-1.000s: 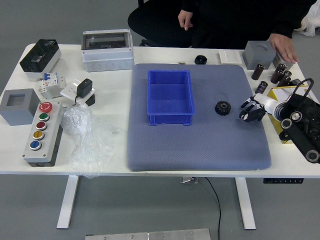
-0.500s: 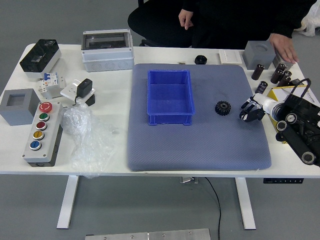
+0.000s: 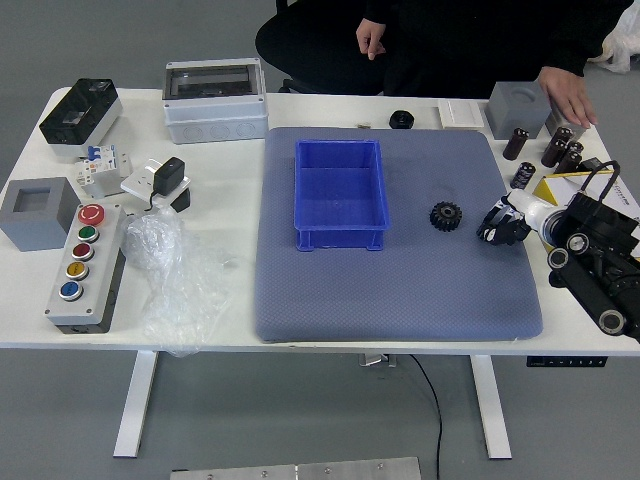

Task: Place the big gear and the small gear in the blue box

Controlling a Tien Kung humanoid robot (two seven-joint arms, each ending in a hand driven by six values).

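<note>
My right hand [image 3: 503, 224] reaches in from the right over the mat's right side, a short way right of a black toothed gear [image 3: 446, 216] that lies flat on the mat. Whether its fingers are open or shut cannot be told at this size. The blue box [image 3: 341, 190] stands on the mat's upper middle, left of that gear, with no gear visible inside. A second gear cannot be made out. My left arm is out of view.
The grey-blue mat [image 3: 400, 290] covers the table's middle. Yellow box [image 3: 551, 188] under my right arm; dark cylinders [image 3: 516, 144] at upper right; button panel [image 3: 88, 268] and plastic bag [image 3: 175, 270] left. A person's hand [image 3: 568, 95] rests at the far right; another hangs beyond the table.
My right forearm has swung a little toward the left and the near side. The right hand has shifted only slightly; the gear and the blue box stay put.
</note>
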